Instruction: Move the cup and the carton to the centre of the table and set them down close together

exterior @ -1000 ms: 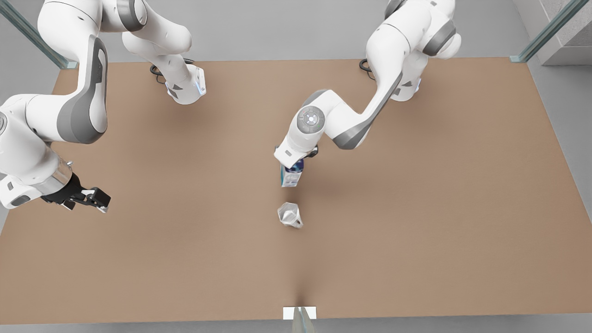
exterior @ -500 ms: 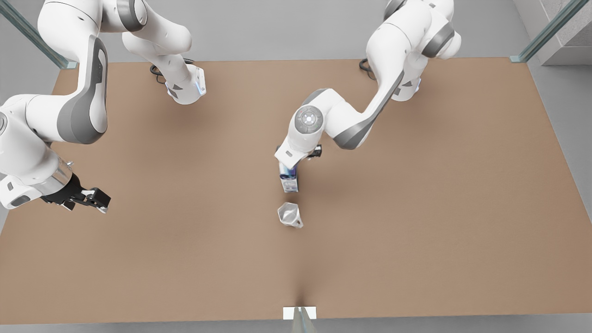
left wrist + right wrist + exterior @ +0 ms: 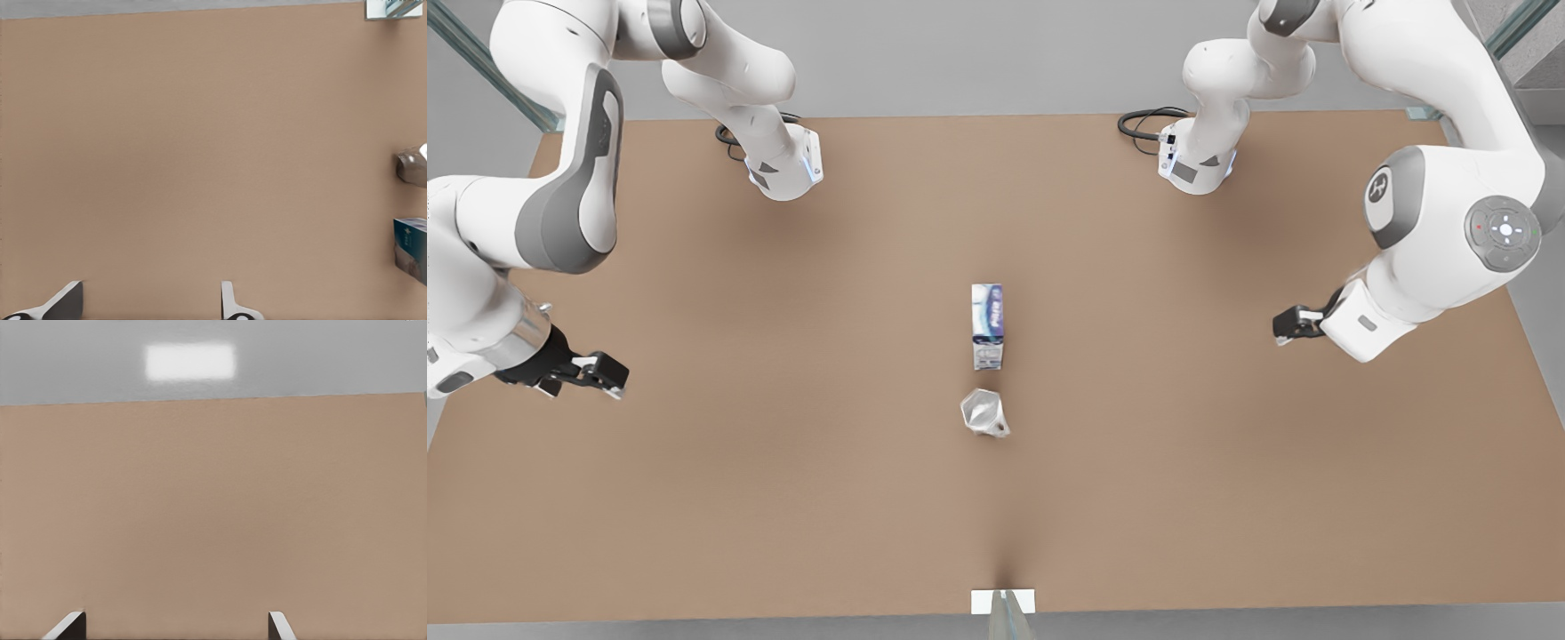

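The counter (image 3: 783, 498) takes up most of my front view, a plain light-brown top, with a small white bracket (image 3: 1003, 602) on its near edge.

Both arms are parked wide, out near opposite ends of the counter. The left gripper (image 3: 1286, 325) hangs low over the counter on the front view's right, pointing in towards the middle. The right gripper (image 3: 600, 377) hangs on the front view's left, also pointing inwards. Neither one touches anything, and both are well apart from the task's things.

The carton (image 3: 987, 327) stands upright about the centre of the counter, white with blue print. The cup (image 3: 983, 413) sits just beside it on the near side, rim up, with a narrow strip of bare counter between them.

From my left wrist camera, the carton (image 3: 411, 248) and the cup (image 3: 413, 167) sit at the frame's edge. The left fingers (image 3: 65, 304) are spread wide with nothing between them. On the right wrist camera, the right fingers (image 3: 69, 625) are likewise spread wide over bare counter (image 3: 213, 520).
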Available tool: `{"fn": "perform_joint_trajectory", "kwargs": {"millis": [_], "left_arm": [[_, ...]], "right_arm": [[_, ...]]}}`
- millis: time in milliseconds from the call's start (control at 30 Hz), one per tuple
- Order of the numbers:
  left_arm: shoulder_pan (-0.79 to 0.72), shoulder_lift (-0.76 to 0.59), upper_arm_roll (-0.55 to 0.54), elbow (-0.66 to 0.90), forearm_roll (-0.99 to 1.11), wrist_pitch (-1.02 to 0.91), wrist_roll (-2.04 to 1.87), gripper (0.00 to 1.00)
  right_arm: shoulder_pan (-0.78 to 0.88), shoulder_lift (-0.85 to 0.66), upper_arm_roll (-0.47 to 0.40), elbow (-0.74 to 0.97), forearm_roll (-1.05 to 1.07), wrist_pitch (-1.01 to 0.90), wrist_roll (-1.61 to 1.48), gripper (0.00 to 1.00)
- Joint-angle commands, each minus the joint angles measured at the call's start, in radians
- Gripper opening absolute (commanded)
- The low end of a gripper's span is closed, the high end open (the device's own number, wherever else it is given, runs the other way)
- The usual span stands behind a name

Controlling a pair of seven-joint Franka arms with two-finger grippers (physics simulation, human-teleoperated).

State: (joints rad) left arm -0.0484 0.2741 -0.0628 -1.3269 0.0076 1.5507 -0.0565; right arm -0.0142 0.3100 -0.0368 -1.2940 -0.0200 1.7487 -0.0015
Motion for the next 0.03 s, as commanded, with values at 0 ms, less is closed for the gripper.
{"fn": "perform_joint_trajectory", "kwargs": {"millis": [0], "left_arm": [[-0.001, 0.0, 0.0, 0.0, 0.022, 0.002, 0.0, 1.0]], "right_arm": [[-0.001, 0.0, 0.0, 0.001, 0.0, 0.0, 0.002, 1.0]]}}
